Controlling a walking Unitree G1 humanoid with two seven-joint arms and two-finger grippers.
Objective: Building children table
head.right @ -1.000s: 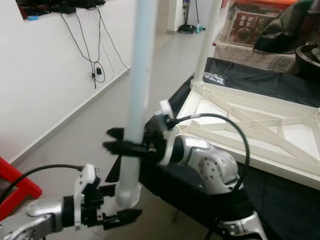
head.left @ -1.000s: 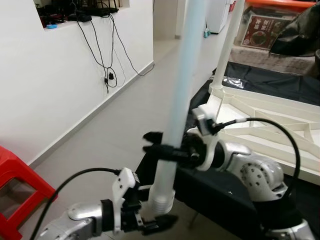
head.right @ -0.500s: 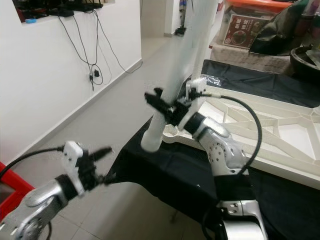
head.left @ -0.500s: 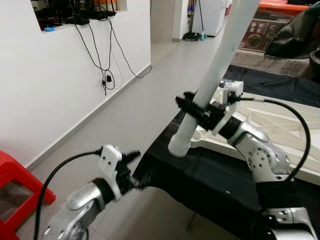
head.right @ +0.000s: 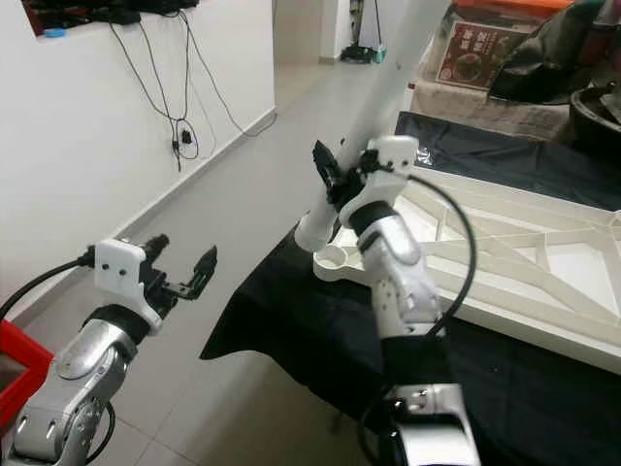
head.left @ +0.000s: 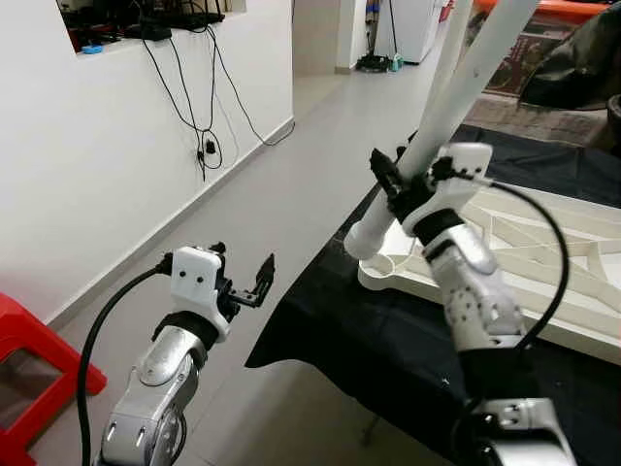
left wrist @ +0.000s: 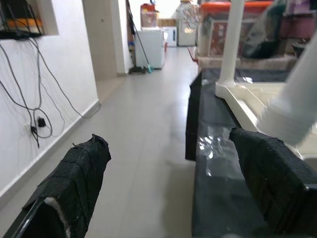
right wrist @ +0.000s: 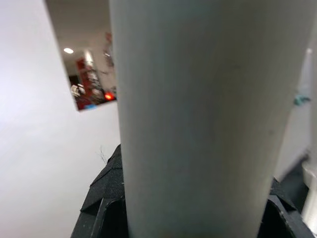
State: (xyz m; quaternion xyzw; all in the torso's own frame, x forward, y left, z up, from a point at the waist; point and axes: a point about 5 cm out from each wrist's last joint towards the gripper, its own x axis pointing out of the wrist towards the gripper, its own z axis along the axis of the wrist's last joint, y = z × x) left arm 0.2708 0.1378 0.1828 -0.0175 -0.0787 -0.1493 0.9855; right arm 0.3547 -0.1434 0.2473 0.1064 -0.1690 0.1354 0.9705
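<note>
Left end effector (head.left: 243,282) released table leg (head.left: 441,126); no legible writing.

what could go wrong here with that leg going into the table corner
The right gripper holds the white leg alone and tilted, its lower end just above the corner socket of the upturned tabletop. It may go in crooked or jam. The long leg could also swing against the fitted leg. The left gripper is open, off the table, giving no support.
</note>
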